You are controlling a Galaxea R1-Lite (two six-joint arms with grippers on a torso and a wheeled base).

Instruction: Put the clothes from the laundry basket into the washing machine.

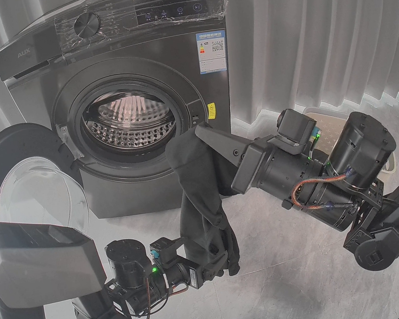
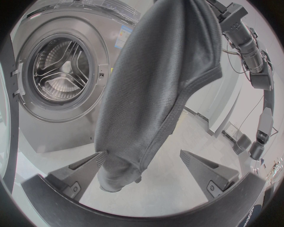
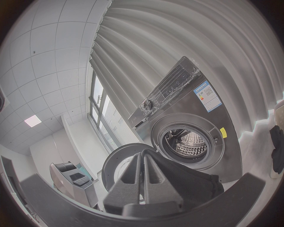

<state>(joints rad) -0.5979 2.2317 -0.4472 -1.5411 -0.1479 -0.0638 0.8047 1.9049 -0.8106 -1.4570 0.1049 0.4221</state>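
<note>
The washing machine (image 1: 121, 105) stands at eleven o'clock with its door (image 1: 16, 166) wide open and its drum (image 1: 128, 121) empty, so nothing is in yet. The basket (image 1: 329, 129) sits at two o'clock. One dark cloth (image 1: 200, 197) hangs in the middle, just below the hole. The right gripper (image 1: 201, 131) pinches its top tight. The left gripper (image 1: 216, 264), at six o'clock, is spread wide around its bottom end.

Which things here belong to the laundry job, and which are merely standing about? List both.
Job: dark garment, hanging from the shut right gripper; open left gripper at its lower end; washing machine, door open; laundry basket.
Standing about: curtain; window; grey cabinet.
</note>
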